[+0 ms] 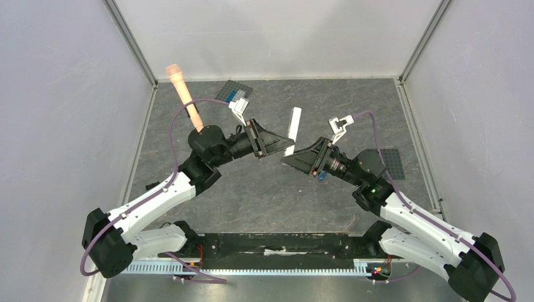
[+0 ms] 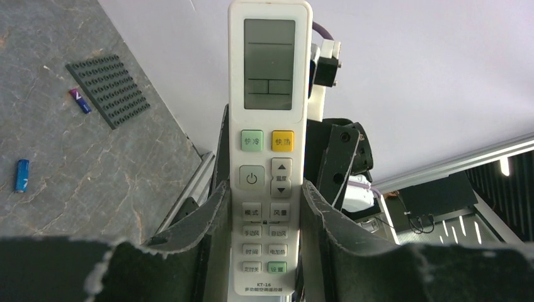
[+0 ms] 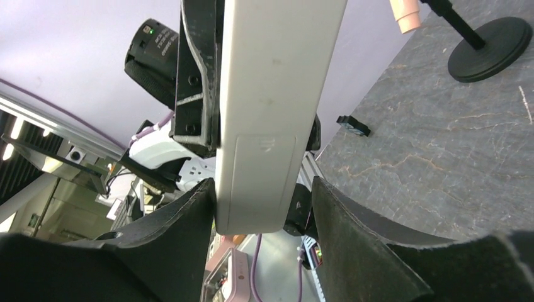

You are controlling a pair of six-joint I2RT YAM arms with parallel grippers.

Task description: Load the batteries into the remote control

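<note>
The white remote control is held up off the table, clamped on both long sides by my left gripper, with its display and buttons facing the left wrist camera. It also shows in the top view. My right gripper is open around the remote's lower end. Its back faces this camera, with the cover in place. One finger touches an edge; the other stands apart. One blue battery lies on the table, and a second lies beside a grey studded plate.
A peach cylinder stands on a black stand at the back left. A light-blue block on a grey studded plate lies at the back. Another grey plate lies right of the right arm. Walls enclose the table on three sides.
</note>
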